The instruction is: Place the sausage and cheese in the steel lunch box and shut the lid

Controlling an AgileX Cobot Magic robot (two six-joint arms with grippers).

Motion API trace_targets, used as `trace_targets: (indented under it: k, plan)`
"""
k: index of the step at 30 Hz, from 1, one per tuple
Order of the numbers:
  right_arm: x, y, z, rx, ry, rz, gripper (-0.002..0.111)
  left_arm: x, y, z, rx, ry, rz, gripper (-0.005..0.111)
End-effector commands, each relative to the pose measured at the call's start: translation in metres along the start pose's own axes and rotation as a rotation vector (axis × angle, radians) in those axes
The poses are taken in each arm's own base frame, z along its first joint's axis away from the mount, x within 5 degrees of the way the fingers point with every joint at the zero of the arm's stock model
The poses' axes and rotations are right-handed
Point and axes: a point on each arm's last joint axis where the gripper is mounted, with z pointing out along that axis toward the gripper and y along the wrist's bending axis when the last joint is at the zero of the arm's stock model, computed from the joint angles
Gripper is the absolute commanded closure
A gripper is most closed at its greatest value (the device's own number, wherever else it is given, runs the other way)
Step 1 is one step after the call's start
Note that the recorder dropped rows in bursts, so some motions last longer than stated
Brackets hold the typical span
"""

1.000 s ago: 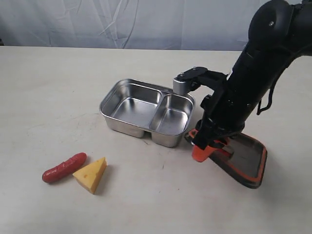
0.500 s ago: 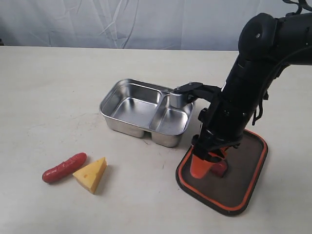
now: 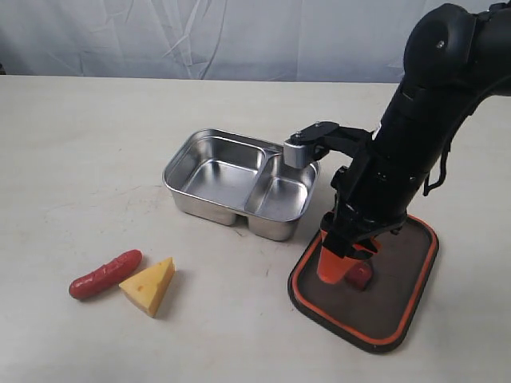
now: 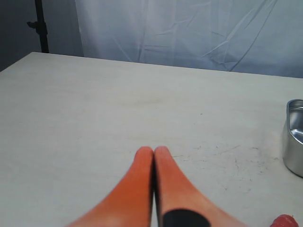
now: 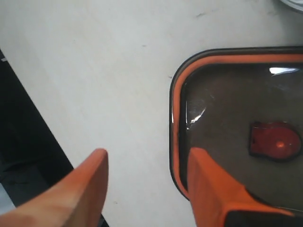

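The steel lunch box (image 3: 239,182) stands open and empty mid-table; its rim shows in the left wrist view (image 4: 294,137). The red sausage (image 3: 104,274) and the yellow cheese (image 3: 149,286) lie side by side on the table, front left of the box. A red tip of the sausage (image 4: 284,221) shows in the left wrist view. The lid (image 3: 391,295) lies flat to the right of the box, orange rim seal up, valve (image 3: 359,276) visible. My right gripper (image 3: 335,267) (image 5: 147,158) hangs open over the lid's (image 5: 236,109) edge, holding nothing. My left gripper (image 4: 153,151) is shut and empty, out of the exterior view.
The pale table (image 3: 96,144) stretches wide to the left and behind the box. A grey cloth backdrop (image 3: 200,36) hangs at the far edge. The right arm (image 3: 415,136) leans over the lid and the box's right end.
The lid, held tilted by my right gripper a second ago, now lies flat on the table. The right gripper has opened and let go. The left gripper is unchanged.
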Motion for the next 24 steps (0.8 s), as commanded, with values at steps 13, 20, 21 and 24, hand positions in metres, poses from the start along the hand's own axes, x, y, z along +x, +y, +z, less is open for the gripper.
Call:
trace_targets:
  k: [13,20,21,24]
  plan:
    - [-0.003,0.006,-0.008,-0.003,-0.063,-0.008,0.058,-0.030,0.006,-0.006,0.014,-0.361,-0.433,0.107]
    - [-0.003,0.005,-0.008,0.008,-0.065,-0.010,0.058,-0.049,-0.001,-0.011,0.055,-0.304,-0.408,0.107]
    - [-0.003,0.004,-0.008,0.014,-0.065,-0.012,0.058,-0.057,-0.006,-0.012,0.071,-0.231,-0.366,0.107]
    - [-0.003,0.001,-0.008,0.048,-0.060,-0.023,0.058,-0.080,-0.016,-0.011,0.099,0.007,-0.252,0.107]
